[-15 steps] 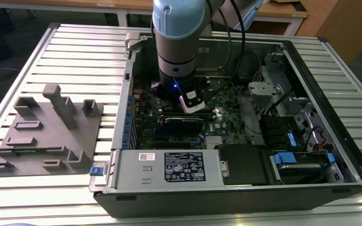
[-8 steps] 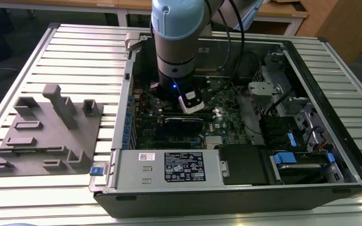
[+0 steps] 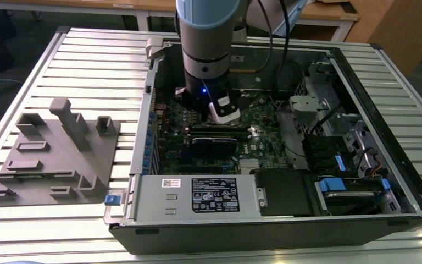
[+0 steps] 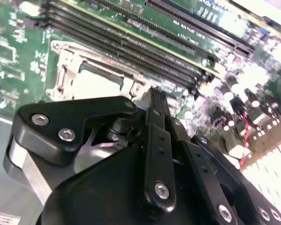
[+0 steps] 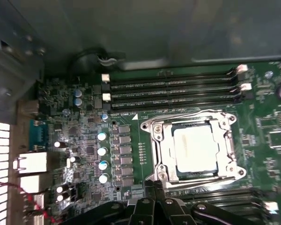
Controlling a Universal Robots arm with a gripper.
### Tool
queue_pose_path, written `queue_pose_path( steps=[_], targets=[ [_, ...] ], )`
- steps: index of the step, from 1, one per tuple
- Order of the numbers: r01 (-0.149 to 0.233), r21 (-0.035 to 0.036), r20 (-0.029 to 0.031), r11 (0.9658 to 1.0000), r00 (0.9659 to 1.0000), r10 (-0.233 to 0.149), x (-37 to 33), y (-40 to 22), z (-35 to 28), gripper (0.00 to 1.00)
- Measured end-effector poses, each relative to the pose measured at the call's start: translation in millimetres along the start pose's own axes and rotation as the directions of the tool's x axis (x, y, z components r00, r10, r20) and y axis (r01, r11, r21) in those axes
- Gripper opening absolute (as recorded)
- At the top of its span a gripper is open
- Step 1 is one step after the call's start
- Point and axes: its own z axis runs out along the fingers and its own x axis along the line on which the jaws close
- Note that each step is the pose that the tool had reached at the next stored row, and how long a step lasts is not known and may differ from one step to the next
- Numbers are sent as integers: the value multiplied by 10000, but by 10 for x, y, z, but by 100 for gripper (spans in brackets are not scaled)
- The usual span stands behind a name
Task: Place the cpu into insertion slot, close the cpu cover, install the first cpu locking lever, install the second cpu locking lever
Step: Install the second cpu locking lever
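Your gripper (image 5: pixel 153 185) hangs inside the open case (image 3: pixel 387 77), low over the board (image 5: pixel 131 136), its fingers (image 4: pixel 155 101) pressed together and holding nothing. The tips sit just beside the slot's (image 5: pixel 195 149) edge. You can see the cpu (image 5: pixel 195 148) lying in the slot, with the cover (image 5: pixel 227 140) down around it, framing its pale top.

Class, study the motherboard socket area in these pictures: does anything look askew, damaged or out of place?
Nothing stands out. The cpu lies flat and square in the insertion slot, the cpu cover framing it evenly. The end effector sits at the socket's edge.
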Motion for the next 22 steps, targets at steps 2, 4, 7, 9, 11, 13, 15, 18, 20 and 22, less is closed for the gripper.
queue_pose_path(
  steps=[2,4,7,9,11,13,15,18,20,22],
  targets=[
    [0,2,-1,10000,10000,0,-2,14,-70,11],
    [2,12,0,10000,10000,-2,-4,24,-114,11],
    [3,157,17,9999,10000,-4,-12,32,-119,11],
    [-35,239,34,9997,10000,34,-70,46,-113,11],
    [-94,305,53,9995,9999,92,-147,63,-105,11],
    [-120,366,66,9993,9999,118,-192,77,-100,11],
    [-141,445,81,9989,9999,138,-232,93,-95,11],
    [-152,627,106,9979,9998,146,-264,130,-85,11],
    [-153,758,123,9970,9998,144,-279,160,-78,11],
    [-154,850,135,9963,9998,143,-288,203,-67,11]
  ],
)
